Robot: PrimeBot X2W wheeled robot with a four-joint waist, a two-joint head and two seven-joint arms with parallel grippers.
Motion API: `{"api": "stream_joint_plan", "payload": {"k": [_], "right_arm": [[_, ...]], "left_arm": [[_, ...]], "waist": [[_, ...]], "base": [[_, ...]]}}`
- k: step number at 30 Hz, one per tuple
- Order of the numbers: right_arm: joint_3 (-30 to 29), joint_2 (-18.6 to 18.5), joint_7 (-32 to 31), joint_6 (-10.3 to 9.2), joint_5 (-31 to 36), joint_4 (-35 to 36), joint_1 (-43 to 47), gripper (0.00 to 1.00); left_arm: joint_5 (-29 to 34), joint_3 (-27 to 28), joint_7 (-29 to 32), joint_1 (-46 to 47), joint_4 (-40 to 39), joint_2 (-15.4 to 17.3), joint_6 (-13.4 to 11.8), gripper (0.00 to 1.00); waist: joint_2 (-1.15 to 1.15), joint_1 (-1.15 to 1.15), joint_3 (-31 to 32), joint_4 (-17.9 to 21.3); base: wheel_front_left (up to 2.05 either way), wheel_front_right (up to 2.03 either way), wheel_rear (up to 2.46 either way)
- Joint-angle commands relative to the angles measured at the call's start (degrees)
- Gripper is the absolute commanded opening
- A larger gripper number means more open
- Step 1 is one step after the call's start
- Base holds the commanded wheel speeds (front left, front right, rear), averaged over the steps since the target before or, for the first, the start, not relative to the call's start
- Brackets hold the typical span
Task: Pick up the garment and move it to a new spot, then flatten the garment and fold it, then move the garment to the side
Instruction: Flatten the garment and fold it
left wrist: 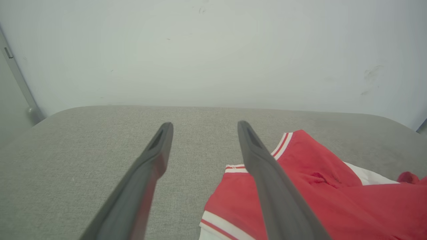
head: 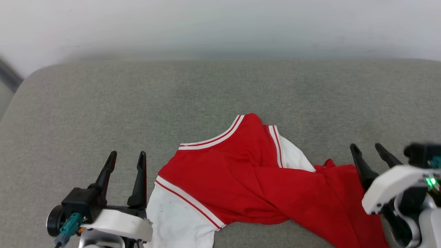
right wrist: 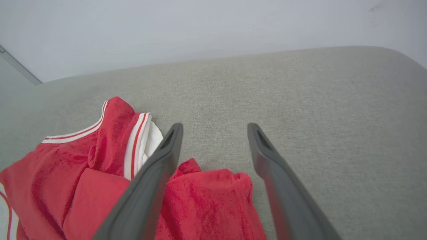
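Left tool (head: 127, 154) and right tool (head: 366, 146): jaws apart, nothing held. The red shirt (head: 241, 172) lies twisted and bunched between them, on the near part of the grey worktop (head: 220, 89). Judged status: flattening, folding and moving aside remain. No writing is legible.

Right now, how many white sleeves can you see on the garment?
2. The near sleeve lies beside the left hand; the far sleeve shows past the garment and its red folds, partly covered.
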State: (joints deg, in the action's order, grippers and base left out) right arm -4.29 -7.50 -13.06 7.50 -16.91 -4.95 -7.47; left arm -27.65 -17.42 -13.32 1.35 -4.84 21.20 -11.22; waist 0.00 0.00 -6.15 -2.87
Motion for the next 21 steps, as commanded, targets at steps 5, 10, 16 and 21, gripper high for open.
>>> {"api": "stream_joint_plan", "payload": {"k": [5, 10, 16, 21], "right_arm": [[7.06, -6.52, -13.13, -0.02, -2.91, -4.00, -8.94, 1.00], [16.67, -12.05, -25.94, -0.02, -5.65, -6.90, -16.25, 1.00], [24.37, -14.68, -33.27, -0.02, -8.12, -12.20, -23.08, 1.00], [26.35, -14.59, -39.92, -0.04, -9.43, -19.71, -23.41, 1.00]], "left_arm": [[-0.14, -1.14, -0.55, 3.30, 0.79, -1.10, 1.44, 1.00], [0.08, -1.82, -1.19, 6.33, 2.64, -2.64, 3.20, 1.00], [0.39, -1.54, -1.70, 8.81, 4.71, -4.54, 4.86, 1.00], [0.87, -0.75, -1.94, 9.77, 6.39, -5.89, 6.17, 1.00]], "waist": [[0.00, 0.00, -3.46, -3.78], [0.00, 0.00, -6.55, -7.03], [0.00, 0.00, -9.94, -9.54], [0.00, 0.00, -10.87, -10.50]], "base": [[0.00, 0.00, 0.00], [0.00, 0.00, 0.00], [0.00, 0.00, 0.00], [0.00, 0.00, 0.00]]}}
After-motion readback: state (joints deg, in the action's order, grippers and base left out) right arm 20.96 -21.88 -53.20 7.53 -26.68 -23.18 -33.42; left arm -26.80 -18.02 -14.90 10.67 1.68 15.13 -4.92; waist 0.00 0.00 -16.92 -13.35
